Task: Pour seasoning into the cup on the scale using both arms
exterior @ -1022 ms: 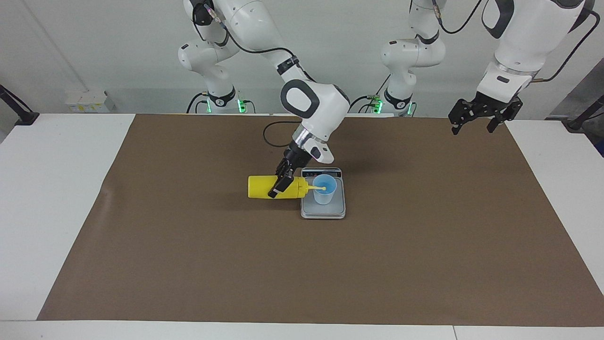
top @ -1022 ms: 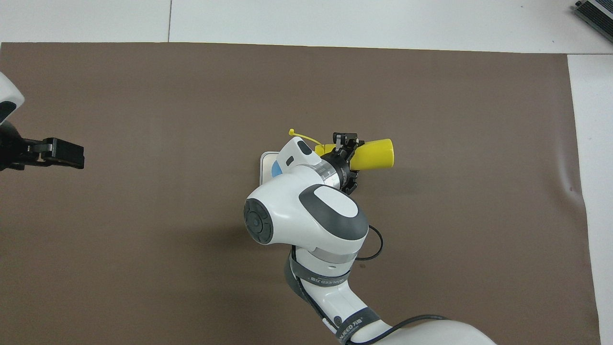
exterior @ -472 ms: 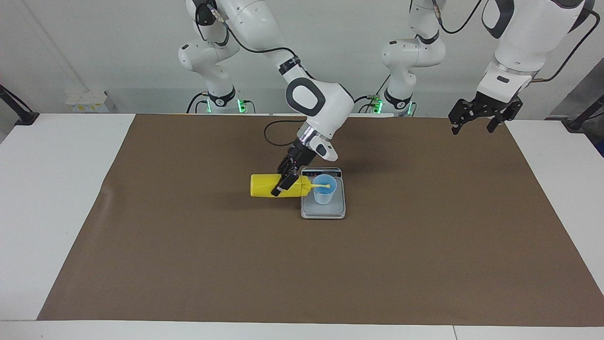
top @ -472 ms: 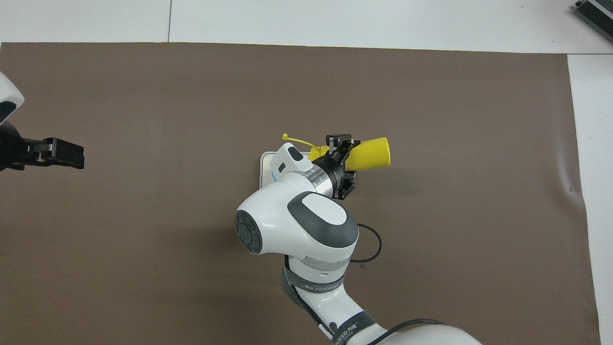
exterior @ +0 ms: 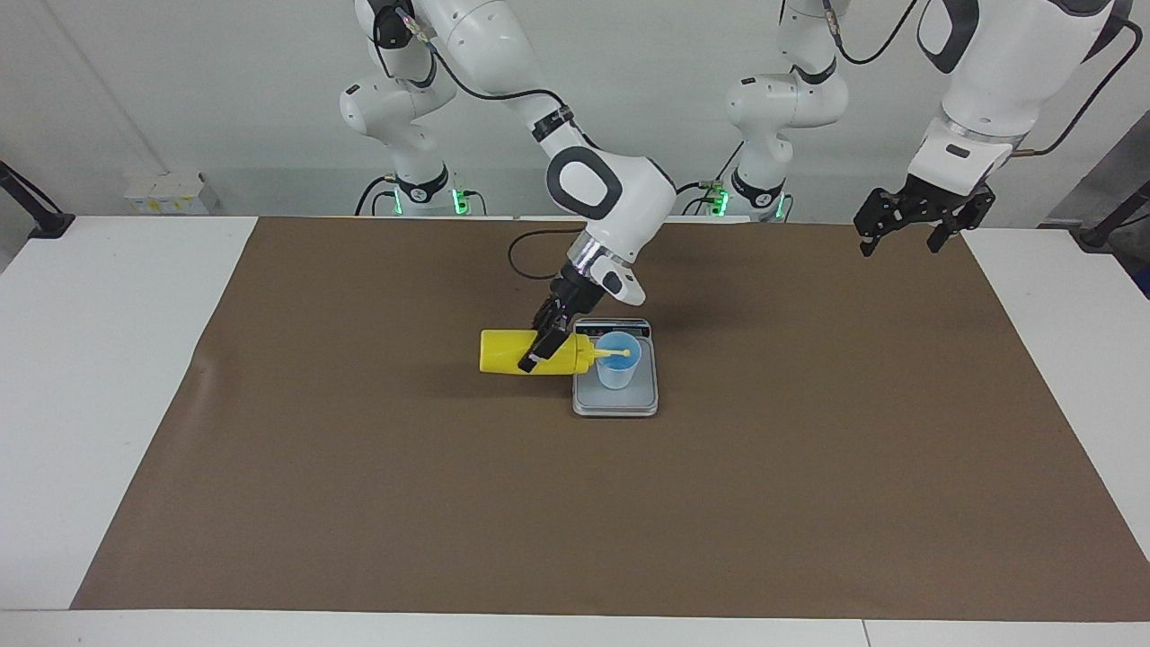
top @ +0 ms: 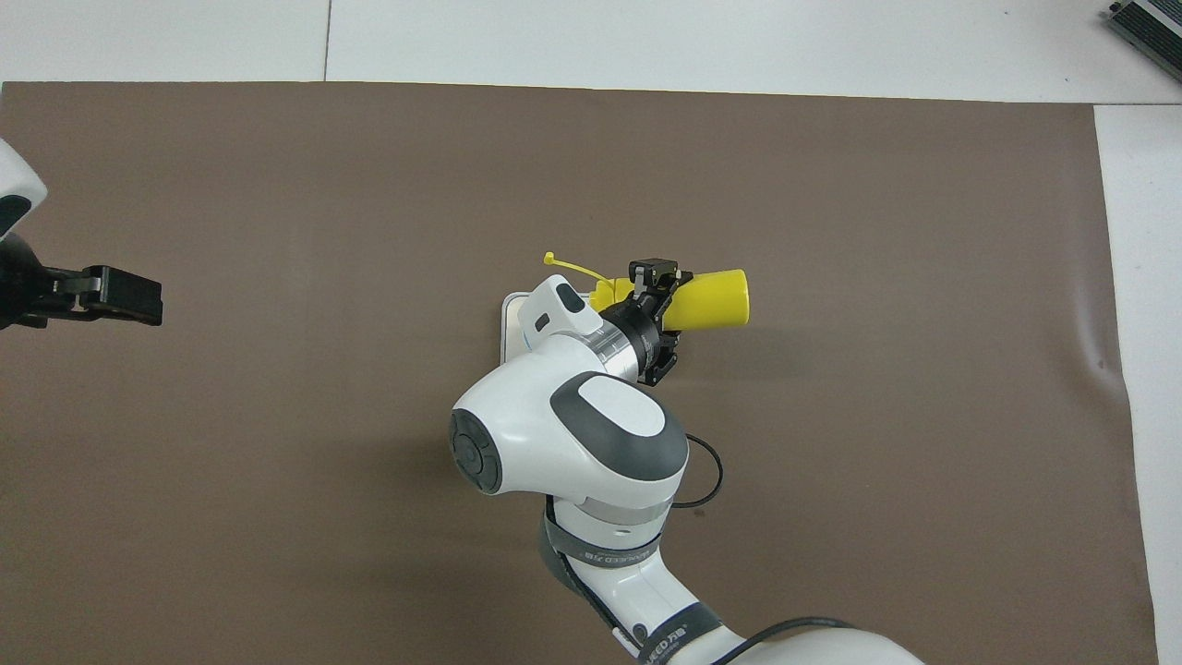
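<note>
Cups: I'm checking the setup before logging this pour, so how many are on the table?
1. The light blue cup stands on the scale mid-table, beside the tipped yellow bottle. The overhead view mostly hides it under the right arm.

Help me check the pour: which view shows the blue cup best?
The facing view: the cup stands fully visible on the scale, the yellow bottle tipped with its nozzle over the rim. In the overhead view the right arm hides nearly all of the cup.
</note>
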Robot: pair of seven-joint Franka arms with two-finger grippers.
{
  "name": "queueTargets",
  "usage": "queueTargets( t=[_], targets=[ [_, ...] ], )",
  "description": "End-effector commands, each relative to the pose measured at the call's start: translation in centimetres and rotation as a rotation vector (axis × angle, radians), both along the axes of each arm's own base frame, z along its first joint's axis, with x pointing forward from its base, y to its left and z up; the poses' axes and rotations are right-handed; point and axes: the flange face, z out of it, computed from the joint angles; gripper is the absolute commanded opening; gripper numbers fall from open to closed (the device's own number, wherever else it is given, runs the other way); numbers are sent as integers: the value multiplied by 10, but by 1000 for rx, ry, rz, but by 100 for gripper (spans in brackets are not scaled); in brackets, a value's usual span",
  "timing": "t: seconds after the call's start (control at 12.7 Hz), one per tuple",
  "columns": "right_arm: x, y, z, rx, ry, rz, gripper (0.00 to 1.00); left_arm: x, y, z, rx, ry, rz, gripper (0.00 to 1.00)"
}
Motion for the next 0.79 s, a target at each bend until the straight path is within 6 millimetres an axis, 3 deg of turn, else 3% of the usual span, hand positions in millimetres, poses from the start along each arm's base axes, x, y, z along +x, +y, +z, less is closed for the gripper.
queueTargets(
  t=[0.0, 0.31, 0.39, 0.71],
  targets=[
    [3, -14, 27, 130, 5, -59, 0, -9, 3, 1, -12, 3, 7, 100],
    [-4, -52, 38, 263, 20, -89, 0, -9, 4, 1, -12, 3, 10, 100],
    [-7, -54, 38, 328, 40, -103, 0, -9, 3, 1, -12, 3, 8, 100],
    [2, -90, 22, 551, 41, -115, 0, -9, 4, 1, -12, 3, 8, 100]
  ],
)
